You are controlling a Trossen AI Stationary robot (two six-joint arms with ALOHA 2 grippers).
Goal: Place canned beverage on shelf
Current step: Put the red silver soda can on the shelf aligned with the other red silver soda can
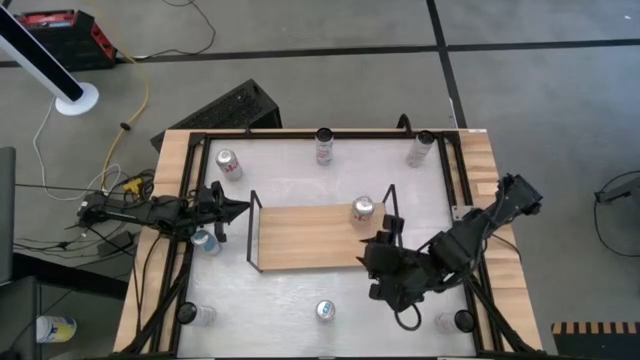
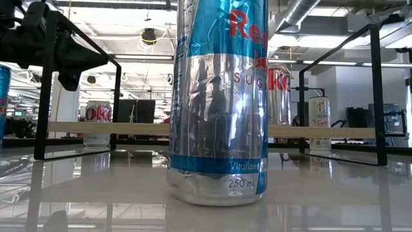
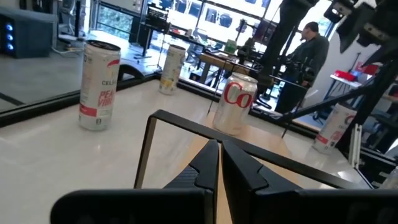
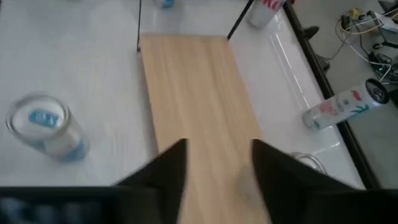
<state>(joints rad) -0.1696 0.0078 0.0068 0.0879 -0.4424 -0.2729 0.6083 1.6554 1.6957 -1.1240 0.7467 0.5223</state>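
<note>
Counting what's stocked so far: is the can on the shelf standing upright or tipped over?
Upright. From above, the can on the shelf shows its round lid, and the left wrist view shows it standing on its base.

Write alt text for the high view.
One can stands on the shelf at the table's middle, with the right gripper open at the shelf's right end. The left gripper, shut, waits at its left end; other cans stand around the table.

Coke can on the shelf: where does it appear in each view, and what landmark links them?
High view: Coke can, right end of shelf board.
Low view: can right of centre, behind the big blue can.
Left wrist view: can central.
Right wrist view: can at lower right, partly hidden.
Shared landmark: that shelf board.
</note>
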